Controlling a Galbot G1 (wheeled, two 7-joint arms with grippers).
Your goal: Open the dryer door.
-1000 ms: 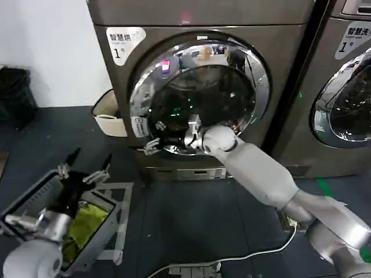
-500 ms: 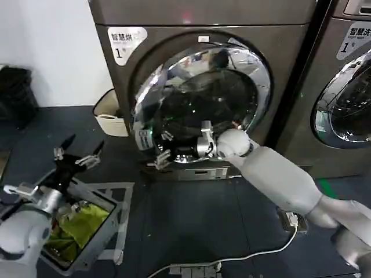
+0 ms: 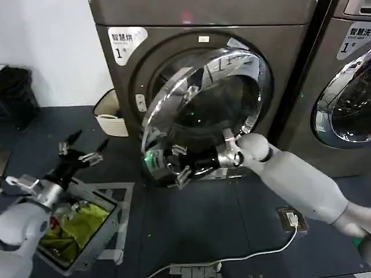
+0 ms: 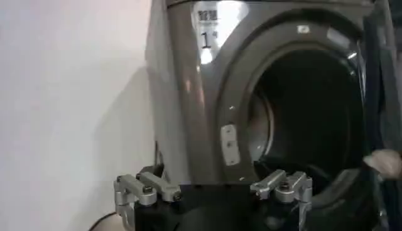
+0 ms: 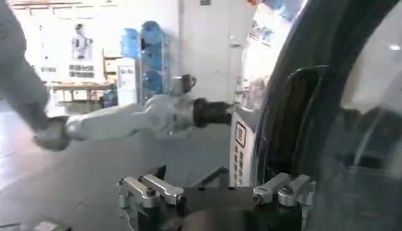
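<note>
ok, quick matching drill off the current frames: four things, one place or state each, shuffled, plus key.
Things:
1. dryer door
2. left gripper
3. right gripper
4. bin

Place or state:
A. open, in the air above the bin
B. on the floor, green cloth inside
C. partly swung out from the drum
D. at the door's lower rim

Pairs: 1-C, 2-A, 3-D, 4-B
</note>
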